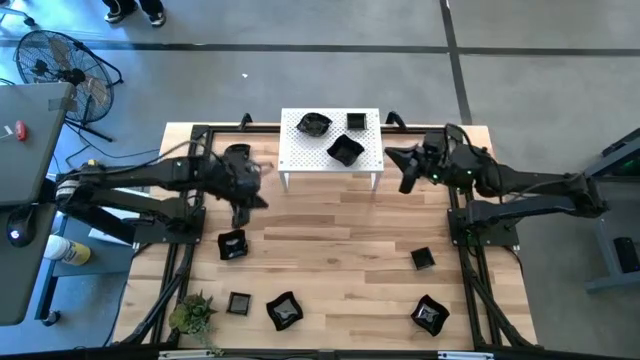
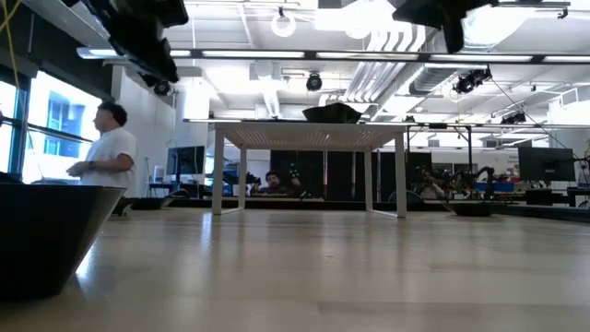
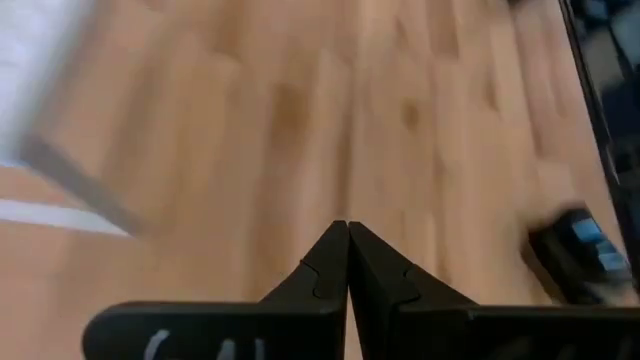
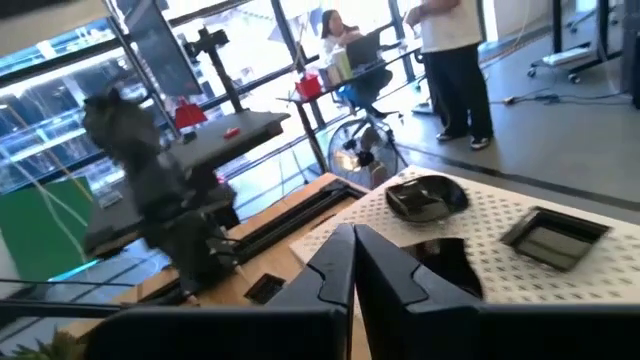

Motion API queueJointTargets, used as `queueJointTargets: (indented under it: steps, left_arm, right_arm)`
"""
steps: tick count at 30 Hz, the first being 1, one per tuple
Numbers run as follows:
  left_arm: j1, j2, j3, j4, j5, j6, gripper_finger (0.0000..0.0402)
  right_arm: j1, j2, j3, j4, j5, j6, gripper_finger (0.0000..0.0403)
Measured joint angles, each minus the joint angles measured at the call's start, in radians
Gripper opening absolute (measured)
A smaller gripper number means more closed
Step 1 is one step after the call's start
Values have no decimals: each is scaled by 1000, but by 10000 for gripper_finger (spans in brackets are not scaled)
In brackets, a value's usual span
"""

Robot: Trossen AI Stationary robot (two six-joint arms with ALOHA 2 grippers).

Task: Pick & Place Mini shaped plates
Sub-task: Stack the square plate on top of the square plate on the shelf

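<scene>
Three glossy black mini plates lie on the white rack [image 1: 330,140]: a rounded one [image 1: 313,124], a square one [image 1: 355,122] and one nearer the front [image 1: 346,150]. Several more rest flat on the wooden table: one [image 1: 232,244] by the left arm, two at the near left [image 1: 239,303] [image 1: 284,310], two at the right [image 1: 423,259] [image 1: 430,314]. My left gripper [image 1: 243,213] [image 3: 347,235] is shut and empty, above bare wood left of the rack. My right gripper [image 1: 405,184] [image 4: 353,240] is shut and empty, in the air at the rack's right end.
The rack stands on short legs at the table's far middle [image 2: 313,138]. A small green plant [image 1: 193,313] sits at the near left corner. A black plate [image 2: 46,231] looms close in the low view. Bare wood lies between the arms. People show in the room beyond.
</scene>
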Motion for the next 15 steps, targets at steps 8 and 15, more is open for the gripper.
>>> queueJointTargets:
  steps: [8, 15]
  left_arm:
    - [-329, 81, 2, -101, 45, -230, 1]
    - [-593, 187, 0, -112, 51, -439, 7]
  right_arm:
    - [0, -78, -65, -2, 25, -5, 2]
    - [0, -73, -64, -1, 21, -26, 6]
